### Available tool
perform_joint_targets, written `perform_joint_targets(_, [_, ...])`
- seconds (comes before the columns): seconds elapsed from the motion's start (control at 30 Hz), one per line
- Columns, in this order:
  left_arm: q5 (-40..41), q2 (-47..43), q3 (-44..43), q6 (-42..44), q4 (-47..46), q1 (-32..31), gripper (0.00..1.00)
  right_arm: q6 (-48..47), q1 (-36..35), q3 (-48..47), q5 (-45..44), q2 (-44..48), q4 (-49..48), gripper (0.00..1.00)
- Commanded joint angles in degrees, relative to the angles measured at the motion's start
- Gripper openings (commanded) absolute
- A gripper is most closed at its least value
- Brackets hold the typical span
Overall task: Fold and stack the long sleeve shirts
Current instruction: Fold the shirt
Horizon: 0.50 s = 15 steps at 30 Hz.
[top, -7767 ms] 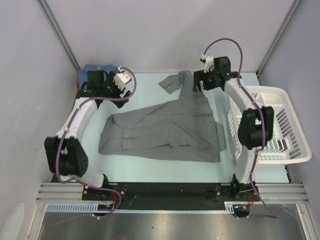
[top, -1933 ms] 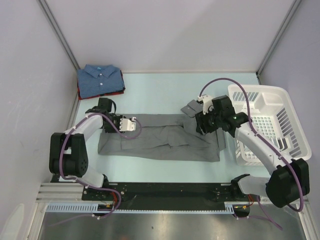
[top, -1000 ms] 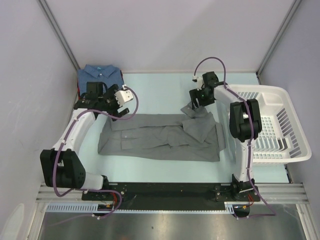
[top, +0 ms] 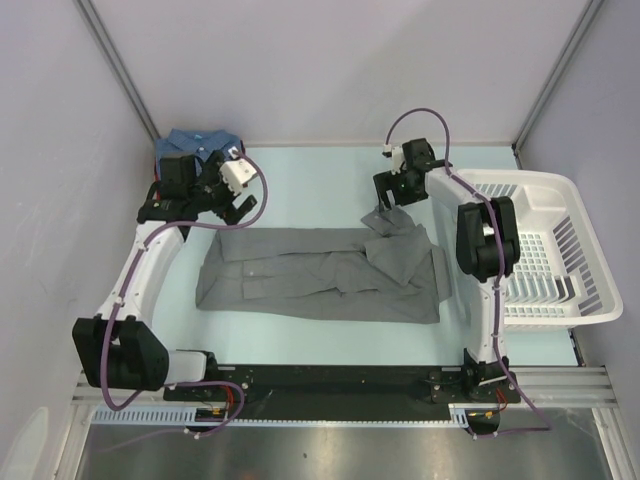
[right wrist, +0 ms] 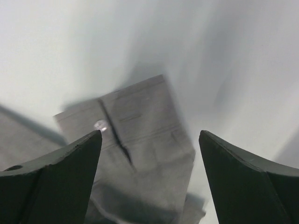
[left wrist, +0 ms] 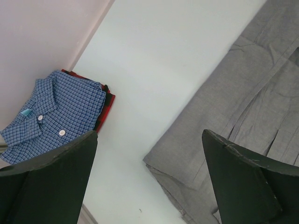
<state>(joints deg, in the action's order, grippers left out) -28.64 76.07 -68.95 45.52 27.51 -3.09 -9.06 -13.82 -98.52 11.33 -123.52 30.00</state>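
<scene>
The mid-grey long sleeve shirt point(top: 320, 275) lies flat in the middle of the table, folded into a long strip, and its left end point(left wrist: 243, 93) shows in the left wrist view. One sleeve cuff point(top: 379, 218) sticks out at its far right corner. My right gripper point(top: 392, 196) hovers open just above that cuff point(right wrist: 135, 126), gripping nothing point(right wrist: 149, 133). The blue checked shirt point(left wrist: 56, 112) sits folded in the far left corner on a dark red one point(left wrist: 108, 100). My left gripper point(top: 238, 203) hangs open and empty point(left wrist: 149, 135) between that stack point(top: 195, 140) and the grey shirt.
A white slatted basket point(top: 540, 250) stands at the right edge, close behind the right arm. Walls close the table at the back and both sides. Bare pale table surface point(top: 310, 185) lies between the two grippers.
The grey shirt's far half was folded down into a strip earlier. In the last second my left gripper drew back toward the blue shirt; the right gripper opened and lifted slightly off the cuff.
</scene>
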Motion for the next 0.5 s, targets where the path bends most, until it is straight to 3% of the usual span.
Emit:
perform_joint_targets(0.0, [-0.5,-2.9,-0.5,-1.0,-0.4,0.3,0.99,-0.3,0.4,-4.9,-2.1,-3.7,2.3,0.92])
perform_joint_targets(0.1, [-0.2,-2.9,-0.3,-1.5,-0.7,0.3,1.0,-0.6,0.4,-6.8,-1.5,-5.8,5.0,0.91])
perform_joint_targets(0.2, [0.5,-3.0,-0.1,-2.4,-1.6,0.3,0.99,-0.7,0.1,-6.3,-0.7,-6.7,6.3,0.82])
perform_joint_targets(0.3, [2.0,-3.4,0.2,-4.3,-4.2,0.3,0.99,1.1,0.2,-5.1,1.1,-7.6,7.1,0.56])
perform_joint_targets(0.33, [3.1,-3.6,0.4,-5.0,-5.3,0.4,1.0,1.6,0.3,-4.5,1.8,-7.6,7.2,0.42])
perform_joint_targets(0.4, [2.8,-3.7,0.2,-5.6,-7.4,0.4,0.99,1.2,0.0,-3.1,2.3,-6.7,7.0,0.28])
perform_joint_targets(0.43, [2.2,-3.7,0.0,-5.6,-7.7,0.3,0.99,1.1,0.0,-2.9,2.4,-6.1,6.9,0.09])
perform_joint_targets(0.47, [1.1,-3.7,-0.5,-5.6,-7.9,0.4,0.99,1.1,0.2,-2.9,2.3,-5.3,7.0,0.0])
